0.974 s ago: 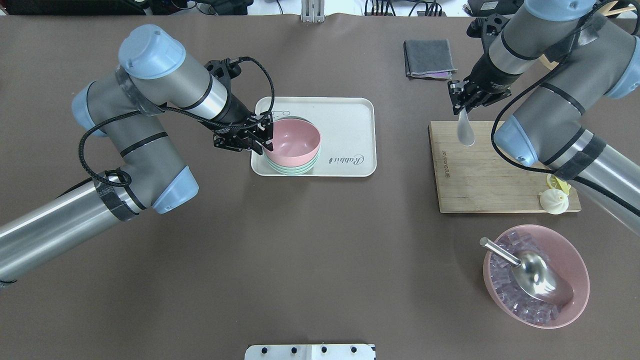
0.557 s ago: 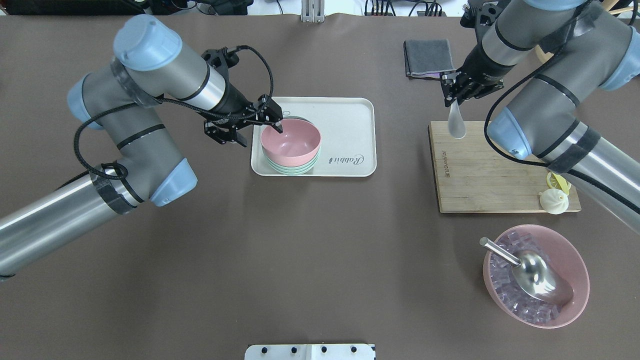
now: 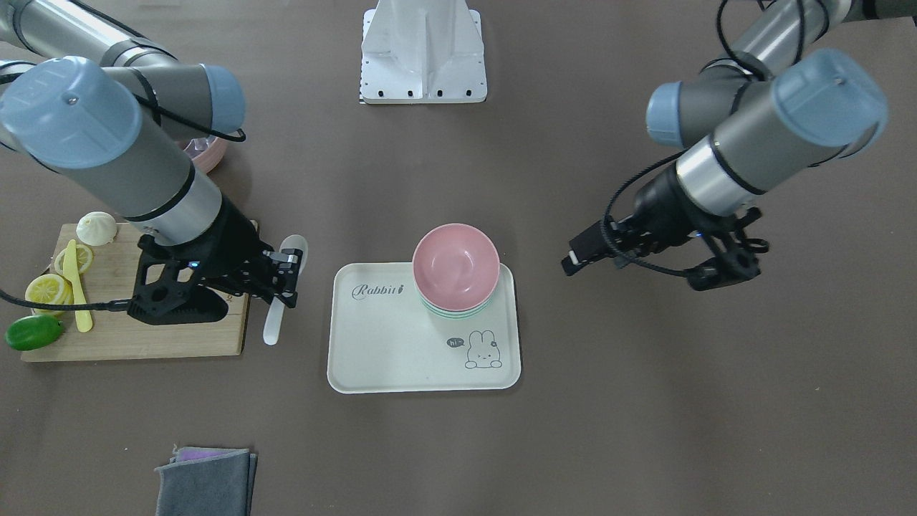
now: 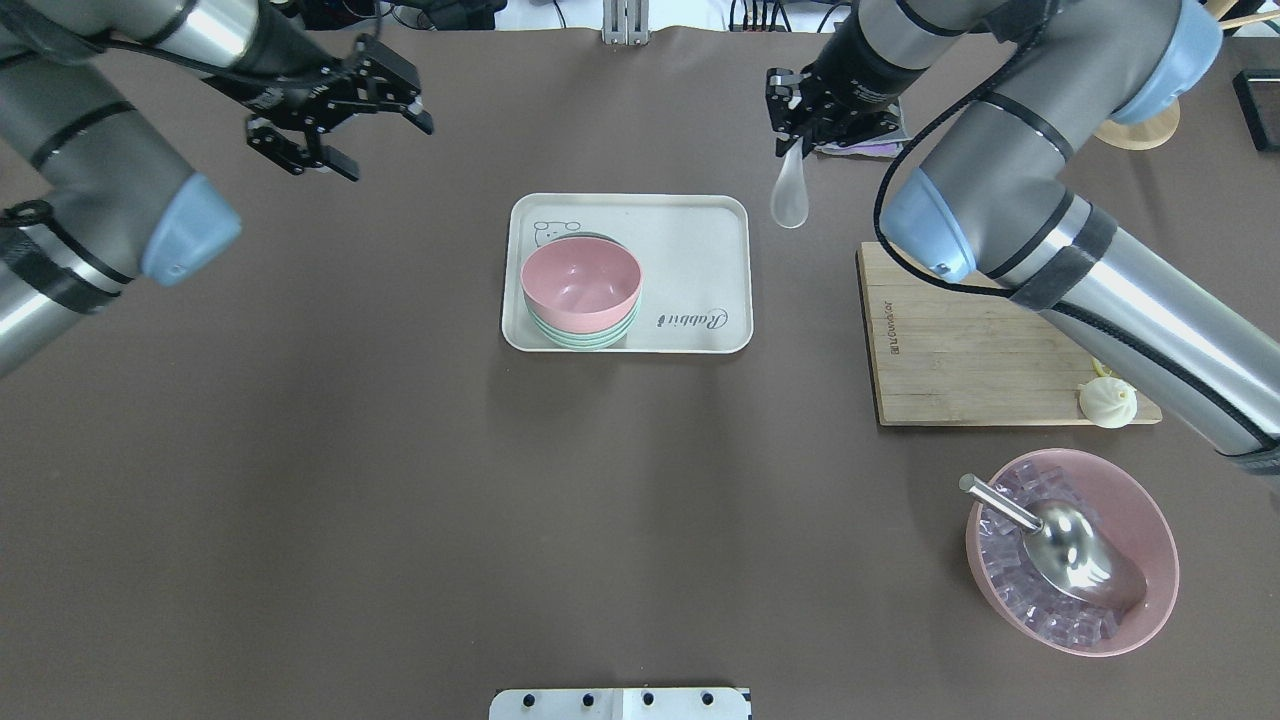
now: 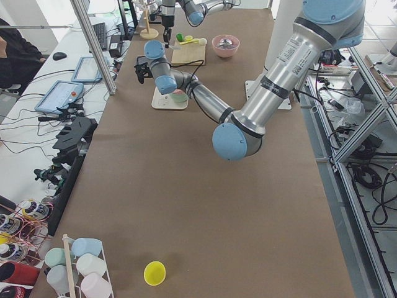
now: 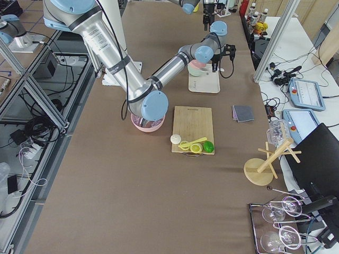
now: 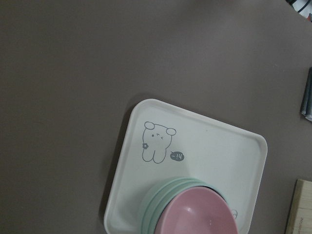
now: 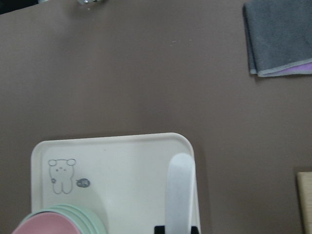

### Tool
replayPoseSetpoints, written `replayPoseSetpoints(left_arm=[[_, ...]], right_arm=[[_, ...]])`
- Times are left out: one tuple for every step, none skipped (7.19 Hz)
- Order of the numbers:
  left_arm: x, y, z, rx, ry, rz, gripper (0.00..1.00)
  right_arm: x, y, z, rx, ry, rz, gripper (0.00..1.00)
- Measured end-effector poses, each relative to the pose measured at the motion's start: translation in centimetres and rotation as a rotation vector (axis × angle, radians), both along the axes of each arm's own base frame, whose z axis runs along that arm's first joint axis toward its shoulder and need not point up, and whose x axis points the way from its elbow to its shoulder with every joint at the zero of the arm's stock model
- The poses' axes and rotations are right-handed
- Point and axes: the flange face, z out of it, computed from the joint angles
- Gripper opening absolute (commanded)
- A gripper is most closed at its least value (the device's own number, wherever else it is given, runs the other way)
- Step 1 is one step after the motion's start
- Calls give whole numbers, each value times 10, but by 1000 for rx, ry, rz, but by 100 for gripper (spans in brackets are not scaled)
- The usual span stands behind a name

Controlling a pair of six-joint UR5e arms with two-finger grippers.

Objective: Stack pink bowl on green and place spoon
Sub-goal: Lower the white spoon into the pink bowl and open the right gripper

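The pink bowl [image 4: 582, 280] sits nested upright on a stack of green bowls [image 4: 585, 338] at the left end of the cream tray [image 4: 690, 250]. My left gripper [image 4: 390, 150] is open and empty, raised over the bare table far to the back left of the tray. My right gripper [image 4: 795, 130] is shut on the handle of a white spoon [image 4: 789, 195], which hangs bowl-end down just beyond the tray's back right corner. In the right wrist view the spoon [image 8: 180, 190] lies over the tray's right edge. It also shows in the front-facing view [image 3: 279, 294].
A wooden cutting board [image 4: 960, 340] with a bun [image 4: 1107, 403], lemon slices and a lime [image 3: 32, 332] lies right of the tray. A pink bowl of ice with a metal scoop [image 4: 1070, 550] stands at the front right. A grey cloth [image 3: 204, 480] lies at the back.
My left gripper let go of the pink bowl's rim and drew away to the back left. My right gripper carried the spoon left from over the cutting board to the tray's corner.
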Motion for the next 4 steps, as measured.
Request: replayPoseSetpoints(left_arm=[[-45, 6, 31, 31, -20, -25, 98], [-77, 14, 62, 60, -47, -37, 98], [-97, 21, 88, 84, -72, -38, 98], [-109, 26, 106, 105, -91, -35, 98]], right_arm=[[-34, 0, -17, 6, -47, 46, 0], [-71, 3, -32, 13, -85, 95, 0], [-104, 12, -50, 18, -114, 131, 0], [-128, 24, -63, 23, -130, 152, 0]])
